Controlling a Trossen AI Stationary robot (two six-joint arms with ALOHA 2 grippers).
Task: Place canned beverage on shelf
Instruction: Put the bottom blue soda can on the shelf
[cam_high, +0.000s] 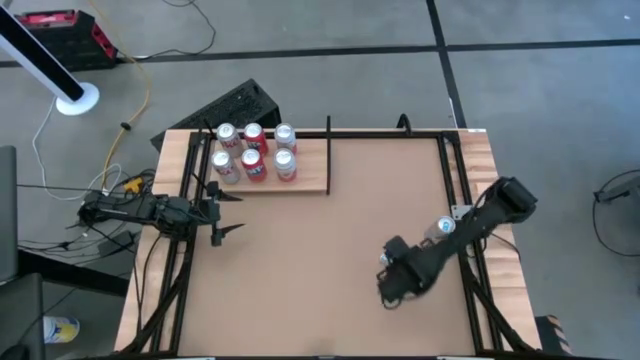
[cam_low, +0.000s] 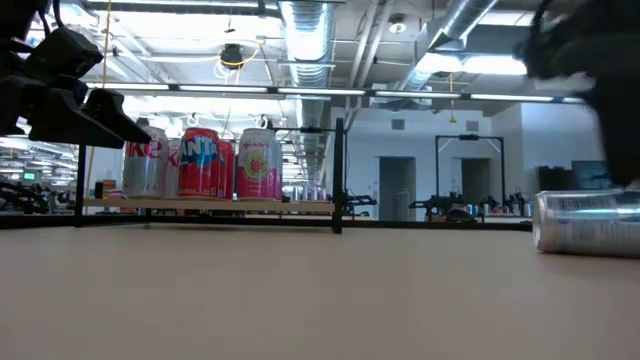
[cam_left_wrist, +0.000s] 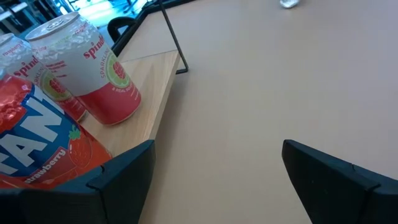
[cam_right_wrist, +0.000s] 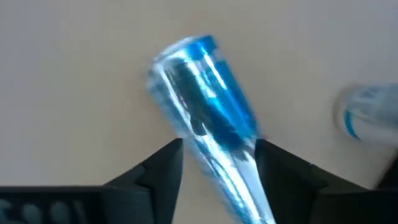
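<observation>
The pale wood shelf (cam_high: 310, 172) lies at the table's far left and bears several upright cans (cam_high: 254, 152), red and white ones (cam_low: 205, 162). My left gripper (cam_high: 228, 212) waits open just in front of it, near the cans (cam_left_wrist: 93, 68). My right gripper (cam_high: 392, 288) points down at the table's right, open. A blue-and-silver can (cam_right_wrist: 205, 106) lies on its side below it and runs in between its fingers (cam_right_wrist: 219, 143). A second can (cam_high: 443, 228) stands upright farther right by the arm (cam_right_wrist: 367, 112). The low view shows one silver can on its side (cam_low: 590, 222). My right gripper comes at the blue-and-silver can from above, one finger (cam_right_wrist: 155, 171) on each long side of it. The view is blurred, and I cannot tell whether the fingers touch the can.
A thin black upright (cam_high: 328, 155) stands at the shelf's right end. Black rails (cam_high: 455, 190) run along the table's left, far and right edges. Bare brown tabletop (cam_high: 330, 260) spreads between the shelf and my right gripper.
</observation>
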